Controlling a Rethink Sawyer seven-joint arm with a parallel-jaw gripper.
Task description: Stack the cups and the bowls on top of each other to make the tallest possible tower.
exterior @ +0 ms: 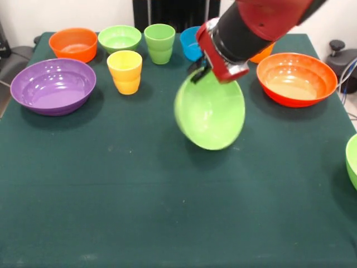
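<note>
Dark green cloth-covered table [139, 212] fills nearly the whole frame; red and black robot arm [251, 28] enters from the top right of centre and angles down toward frame centre; the gripper [199, 74] at its lower end is clamped on the rim of a large light green glossy plastic bowl [210, 111], pinching the upper left edge of that rim; the bowl hangs tilted at frame centre with its opening turned toward the camera, lifted off the cloth, a soft shadow under its lower edge; large purple glossy round bowl [53, 85] sits upright at the left edge, mid-upper height, well apart from the held bowl; large orange-red glossy bowl [297, 78] sits upright at the upper right, just right of the arm; a sliver of another light green bowl [352, 159] is cut off by the right frame edge, mid height; small orange round bowl [73, 44] at the upper left; small light green round bowl [119, 38] just right of it, the two near but not clearly touching; small blue bowl [191, 43] at top centre, partly hidden by the arm; an orange-yellow piece [262, 54] peeks out behind the arm at the upper right, too hidden to name; light green plastic tumbler [159, 43] stands upright between the small green bowl and the blue one; yellow stepped tumbler [125, 71] stands upright below them, right of the purple bowl.
</note>
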